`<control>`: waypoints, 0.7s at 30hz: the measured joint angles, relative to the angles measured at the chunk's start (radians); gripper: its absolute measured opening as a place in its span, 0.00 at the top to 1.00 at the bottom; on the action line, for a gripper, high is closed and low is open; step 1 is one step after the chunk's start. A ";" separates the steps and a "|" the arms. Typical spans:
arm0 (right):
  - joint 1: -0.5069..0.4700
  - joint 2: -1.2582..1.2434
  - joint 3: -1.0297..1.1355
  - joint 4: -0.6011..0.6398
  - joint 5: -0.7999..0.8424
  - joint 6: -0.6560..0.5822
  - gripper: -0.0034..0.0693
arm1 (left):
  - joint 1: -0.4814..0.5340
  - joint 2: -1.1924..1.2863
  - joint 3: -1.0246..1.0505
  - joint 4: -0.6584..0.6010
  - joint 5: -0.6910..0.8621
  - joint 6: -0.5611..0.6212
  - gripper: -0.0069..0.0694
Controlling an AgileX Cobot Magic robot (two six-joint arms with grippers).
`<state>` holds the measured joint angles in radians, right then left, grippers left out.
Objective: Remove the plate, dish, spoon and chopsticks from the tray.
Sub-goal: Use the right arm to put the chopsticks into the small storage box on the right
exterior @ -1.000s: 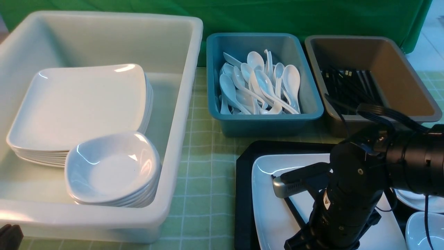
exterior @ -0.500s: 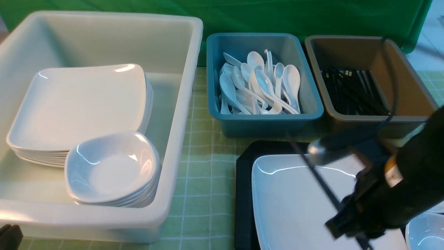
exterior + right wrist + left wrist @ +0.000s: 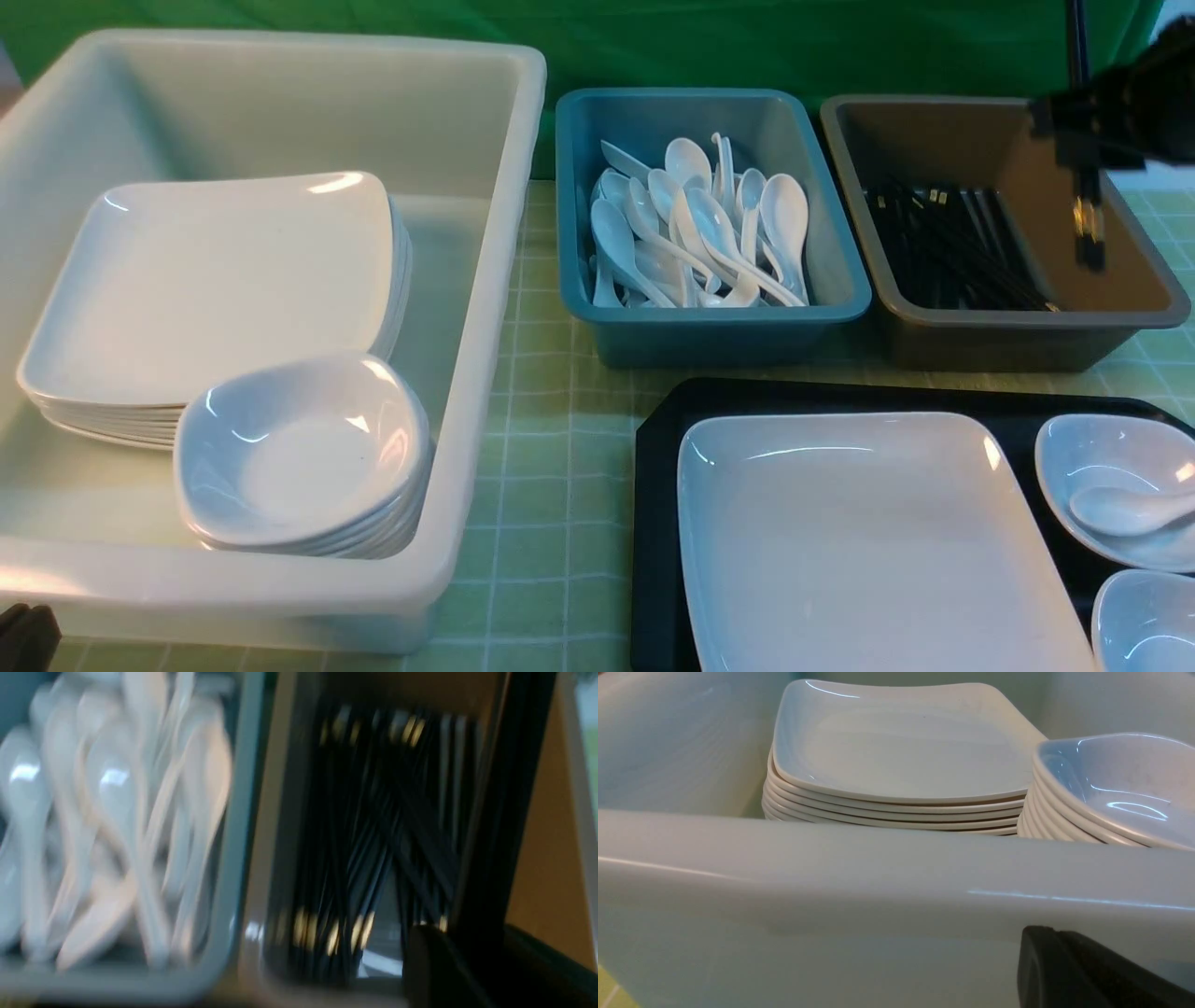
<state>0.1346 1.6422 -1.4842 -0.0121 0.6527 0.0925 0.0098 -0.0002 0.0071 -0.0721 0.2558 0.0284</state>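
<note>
- Black tray point(image 3: 655, 523) at the near edge of the worktop point(image 3: 560, 523): white plate point(image 3: 859, 541) lies flat on it, glossy and bare; beside it a dish point(image 3: 1102, 457) holding the spoon point(image 3: 1125, 511).
- Left claw point(image 3: 23, 637) clenched, nothing seen in it, parked by the white tub point(image 3: 280, 597).
- Farther back: right claw point(image 3: 1085, 149) grasps the chopsticks point(image 3: 1089, 224), hanging upright above the brown bin point(image 3: 1027, 322).
- Step: chopstick drop-off. Next, judged: lower, release among the sticks point(image 3: 943, 252) already binned.

The right gripper point(image 3: 1085, 140) has carried the pair of thin black chopsticks point(image 3: 1089, 233) from the near large white rectangular plate point(image 3: 840, 541) up over the far brown plastic bin point(image 3: 934, 322).
</note>
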 joint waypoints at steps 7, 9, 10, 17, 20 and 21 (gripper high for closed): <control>-0.010 0.242 -0.158 -0.003 -0.119 -0.006 0.79 | 0.000 0.000 0.000 0.000 0.000 0.000 0.91; -0.010 0.317 -0.184 -0.004 -0.125 -0.006 0.79 | 0.000 0.000 0.000 0.001 0.000 0.000 0.91; -0.010 0.345 -0.187 -0.004 -0.127 -0.006 0.79 | 0.000 0.000 0.000 0.000 0.000 0.000 0.91; -0.010 0.415 -0.189 -0.004 -0.140 -0.002 0.74 | 0.000 0.000 0.000 0.002 0.000 0.000 0.91; -0.010 0.417 -0.200 -0.004 -0.105 0.019 0.66 | 0.000 0.000 0.000 0.004 0.000 0.000 0.91; -0.010 0.417 -0.201 -0.004 -0.105 0.019 0.66 | 0.000 0.000 0.000 0.004 0.000 0.000 0.91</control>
<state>0.1247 2.0592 -1.6853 -0.0160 0.5480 0.1111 0.0098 -0.0002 0.0071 -0.0682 0.2558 0.0284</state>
